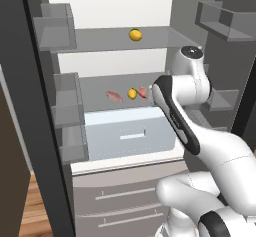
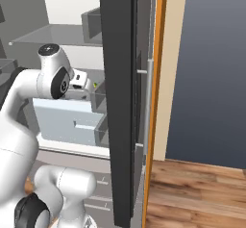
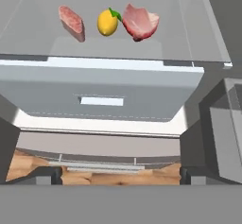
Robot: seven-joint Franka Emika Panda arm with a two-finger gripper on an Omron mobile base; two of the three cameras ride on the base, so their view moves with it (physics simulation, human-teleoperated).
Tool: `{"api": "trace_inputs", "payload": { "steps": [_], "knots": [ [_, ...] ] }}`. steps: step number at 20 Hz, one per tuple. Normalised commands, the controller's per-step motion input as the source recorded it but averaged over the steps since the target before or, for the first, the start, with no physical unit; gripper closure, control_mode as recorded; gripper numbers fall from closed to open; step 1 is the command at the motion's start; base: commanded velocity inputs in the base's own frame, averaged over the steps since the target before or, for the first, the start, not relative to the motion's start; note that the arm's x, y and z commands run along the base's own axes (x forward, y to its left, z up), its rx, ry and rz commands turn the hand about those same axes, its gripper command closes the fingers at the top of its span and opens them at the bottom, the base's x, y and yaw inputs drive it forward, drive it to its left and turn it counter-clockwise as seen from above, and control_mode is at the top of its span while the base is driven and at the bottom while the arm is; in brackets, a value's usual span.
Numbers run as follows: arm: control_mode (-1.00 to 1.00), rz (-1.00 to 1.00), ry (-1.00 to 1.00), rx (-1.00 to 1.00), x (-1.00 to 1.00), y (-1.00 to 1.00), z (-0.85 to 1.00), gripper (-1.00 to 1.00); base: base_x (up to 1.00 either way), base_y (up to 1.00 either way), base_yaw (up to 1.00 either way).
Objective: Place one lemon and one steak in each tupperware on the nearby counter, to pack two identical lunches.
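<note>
Looking into the open fridge, we have the goods lined up on the glass middle shelf (image 3: pixel 208 53). From the shelf's left: the elongated steak (image 3: pixel 72 22), then a lemon (image 3: pixel 108 22) at mid-shelf with its green tip up, then the rounder steak (image 3: pixel 141 21) just beside that lemon, possibly touching it. All three sit toward the front of the shelf, not far from its front edge. In the left base view the same row shows, with the rounder steak (image 1: pixel 143 91) partly hidden behind the arm's dark-edged link.

Up on the top shelf (image 1: pixel 100 38), the second lemon (image 1: pixel 135 35) sits alone, right of centre.

Below the middle shelf, a pale blue-grey drawer (image 3: pixel 101 95) with a white handle slot juts forward. Grey door bins (image 1: pixel 62 98) line the fridge's left wall, and in the right base view the dark fridge door (image 2: pixel 120 78) stands edge-on, walling off the right side.

The gripper (image 3: pixel 120 176) hangs released, jaws spread wide, fingertips (image 3: pixel 45 175) at the bottom corners of the hand view, grasping nothing, well short of the food.
</note>
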Motion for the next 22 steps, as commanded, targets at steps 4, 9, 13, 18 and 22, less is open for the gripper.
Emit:
{"api": "trace_inputs", "payload": {
  "steps": [4,9,13,18,22],
  "knots": [
    [-1.0,0.0,0.0,-0.05,0.2,0.0,-0.03,-1.0,0.0,0.0,0.0],
    [-1.0,0.01,0.0,-0.07,0.13,-0.03,-0.16,-1.0,0.0,0.0,0.0],
    [-1.0,0.02,0.0,-0.04,0.11,-0.07,-0.18,-1.0,0.0,0.0,0.0],
    [-1.0,0.02,-0.04,-0.01,0.17,-0.09,-0.31,-1.0,0.0,0.0,0.0],
    [-1.0,0.01,-0.01,-0.02,0.17,-0.06,-0.21,-1.0,0.0,0.0,0.0]
  ]
}}
